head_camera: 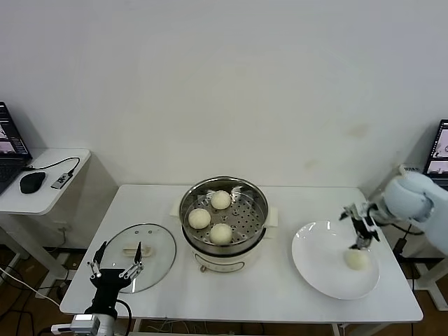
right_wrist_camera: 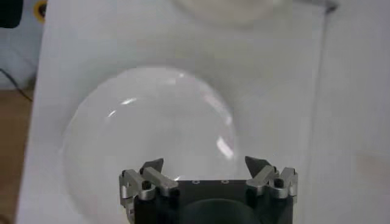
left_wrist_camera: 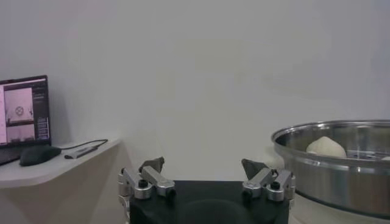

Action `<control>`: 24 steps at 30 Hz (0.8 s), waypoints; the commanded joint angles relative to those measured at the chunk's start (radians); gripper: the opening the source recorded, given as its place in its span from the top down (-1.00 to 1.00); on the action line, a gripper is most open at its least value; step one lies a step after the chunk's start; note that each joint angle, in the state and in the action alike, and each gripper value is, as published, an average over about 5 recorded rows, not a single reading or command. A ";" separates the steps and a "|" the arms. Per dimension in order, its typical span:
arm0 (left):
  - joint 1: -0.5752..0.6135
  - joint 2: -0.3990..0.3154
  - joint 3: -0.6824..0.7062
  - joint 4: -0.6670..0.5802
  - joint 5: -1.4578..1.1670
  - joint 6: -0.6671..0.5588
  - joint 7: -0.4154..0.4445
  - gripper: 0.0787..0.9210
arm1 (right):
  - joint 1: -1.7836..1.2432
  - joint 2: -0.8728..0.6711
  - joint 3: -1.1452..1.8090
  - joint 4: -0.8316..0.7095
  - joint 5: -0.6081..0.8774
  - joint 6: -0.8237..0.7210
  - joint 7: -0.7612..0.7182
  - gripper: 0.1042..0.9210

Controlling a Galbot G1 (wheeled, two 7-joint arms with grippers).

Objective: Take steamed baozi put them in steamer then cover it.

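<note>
Three steamed baozi (head_camera: 221, 199) lie on the perforated tray of the steamer (head_camera: 259, 210) at the table's middle. Another baozi (head_camera: 356, 258) rests on the white plate (head_camera: 318, 266) to the right. My right gripper (head_camera: 360, 239) hangs open just above that baozi, apart from it. The right wrist view shows its open fingers (right_wrist_camera: 204, 163) over the plate (right_wrist_camera: 146, 128). The cover (head_camera: 150, 241), a glass lid with a cream handle, lies flat on the table left of the steamer. My left gripper (head_camera: 117, 257) stands open and empty by the cover's near edge. In the left wrist view, the open left gripper (left_wrist_camera: 204, 165) faces the wall, with the steamer off to the right and one baozi (left_wrist_camera: 326, 146) showing over its rim.
A side desk (head_camera: 42, 189) with a mouse and a laptop stands at the far left. Another laptop screen (head_camera: 441, 150) sits beyond the table's right end. The wall runs close behind the table.
</note>
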 commanded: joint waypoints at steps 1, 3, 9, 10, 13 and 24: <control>0.003 -0.002 -0.001 -0.002 0.002 0.000 0.000 -0.77 | -0.372 -0.027 0.290 -0.084 -0.151 0.036 -0.009 -0.76; 0.004 -0.004 -0.002 -0.004 0.003 0.000 0.000 -0.77 | -0.373 0.000 0.290 -0.119 -0.167 0.039 0.000 -0.76; 0.009 -0.005 -0.012 -0.006 0.002 0.000 0.000 -0.77 | -0.362 0.078 0.285 -0.212 -0.192 0.046 0.017 -0.76; 0.009 -0.005 -0.014 -0.006 0.002 0.000 0.000 -0.77 | -0.360 0.089 0.283 -0.223 -0.194 0.047 0.019 -0.76; 0.010 -0.006 -0.018 -0.005 0.001 0.000 0.000 -0.77 | -0.353 0.121 0.274 -0.255 -0.202 0.049 0.024 -0.76; 0.010 -0.007 -0.027 -0.002 0.003 -0.001 0.000 -0.77 | -0.331 0.207 0.261 -0.318 -0.208 0.053 0.048 -0.74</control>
